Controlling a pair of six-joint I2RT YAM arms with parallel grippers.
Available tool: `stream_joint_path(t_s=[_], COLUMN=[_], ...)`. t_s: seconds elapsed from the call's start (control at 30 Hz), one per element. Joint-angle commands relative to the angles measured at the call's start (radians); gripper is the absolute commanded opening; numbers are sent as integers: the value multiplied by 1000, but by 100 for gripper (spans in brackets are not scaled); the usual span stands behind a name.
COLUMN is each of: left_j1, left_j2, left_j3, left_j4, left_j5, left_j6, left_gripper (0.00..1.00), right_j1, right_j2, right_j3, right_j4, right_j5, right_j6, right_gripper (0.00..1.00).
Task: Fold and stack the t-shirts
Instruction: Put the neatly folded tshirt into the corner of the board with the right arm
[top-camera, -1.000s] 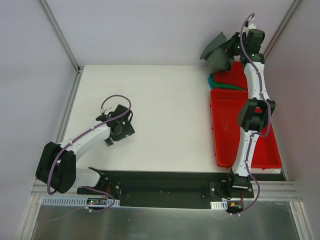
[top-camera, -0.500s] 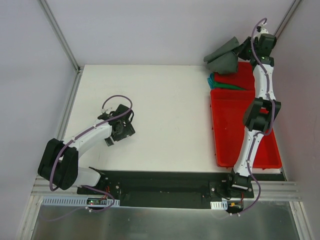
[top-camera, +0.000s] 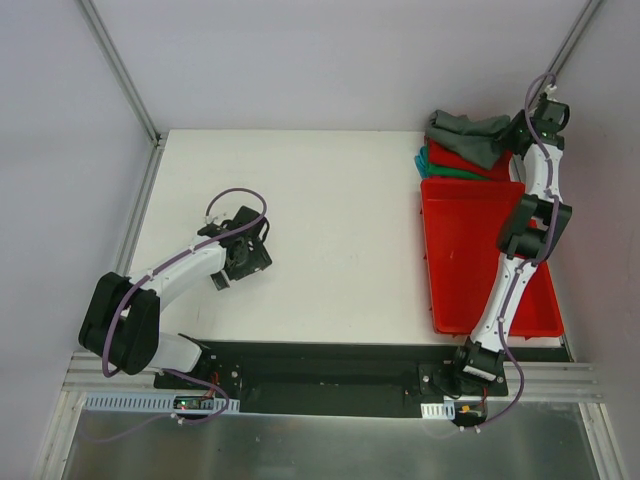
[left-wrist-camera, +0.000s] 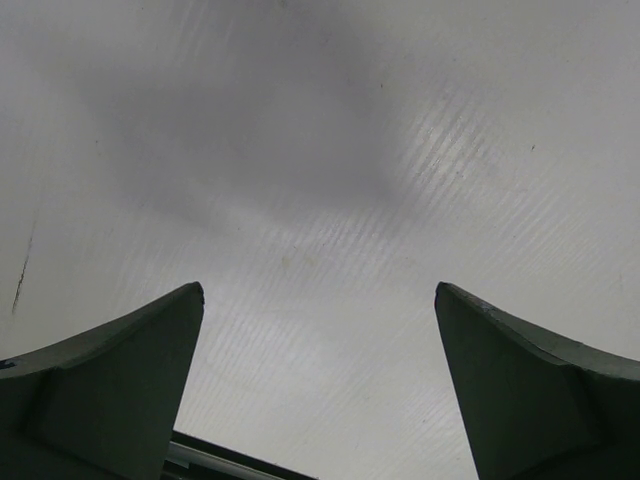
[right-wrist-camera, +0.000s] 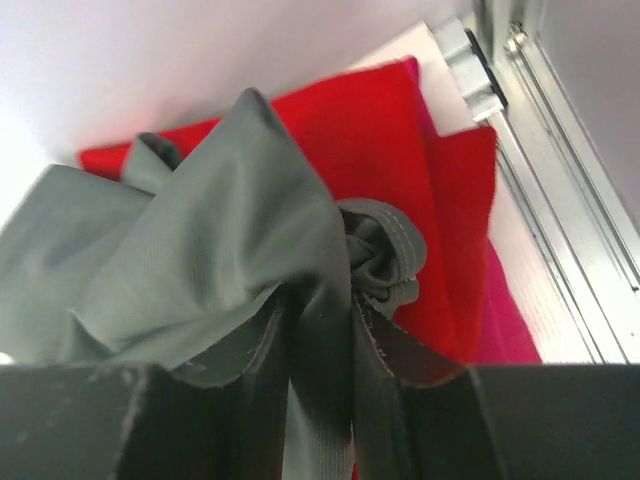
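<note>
The charcoal-grey t-shirt (top-camera: 470, 137) hangs bunched at the far right corner, over the folded red t-shirt (top-camera: 452, 157) and the teal-green t-shirt (top-camera: 430, 166) beneath it. My right gripper (top-camera: 512, 135) is opening on the grey shirt (right-wrist-camera: 200, 250), its fingers (right-wrist-camera: 265, 345) slightly apart around a fold, with the red shirt (right-wrist-camera: 400, 140) right behind. My left gripper (top-camera: 245, 255) is open and empty, low over the white table (left-wrist-camera: 320, 180) at the left.
A rigid red plastic tray (top-camera: 470, 260) lies along the right side of the white table (top-camera: 320, 220), just in front of the shirt stack. A metal frame rail (right-wrist-camera: 560, 150) runs past the stack on the far right.
My right gripper has swung to the right and lowered, bringing the grey shirt from above the back wall down over the red shirt. The left arm barely shifted.
</note>
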Motion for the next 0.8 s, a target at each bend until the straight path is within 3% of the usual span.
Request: stream_joint_path(t_s=[0.0, 0.1, 0.17, 0.3, 0.47, 0.63, 0.77], left_j1=[10, 10, 10, 10, 10, 10, 10], left_j2=[2, 3, 0, -4, 3, 8, 12], left_j3=[34, 34, 34, 37, 46, 45, 42], left_j4=[-8, -7, -7, -7, -5, -2, 15], left_j5=[13, 16, 16, 17, 34, 25, 27], left_j6=[1, 2, 1, 4, 25, 34, 50], left_gripper=[99, 99, 99, 99, 99, 99, 99], right_j1=[3, 1, 3, 7, 52, 73, 73], right_j2=[-12, -32, -52, -110, -207, -337, -367], right_j3=[46, 50, 50, 46, -17, -215, -306], right_j4=[-8, -8, -19, -90, -242, -307, -312], right_j5=[53, 111, 177, 173, 190, 201, 32], right_j6=[14, 0, -9, -63, -288, -345, -364], right_gripper=[33, 48, 50, 65, 81, 84, 72])
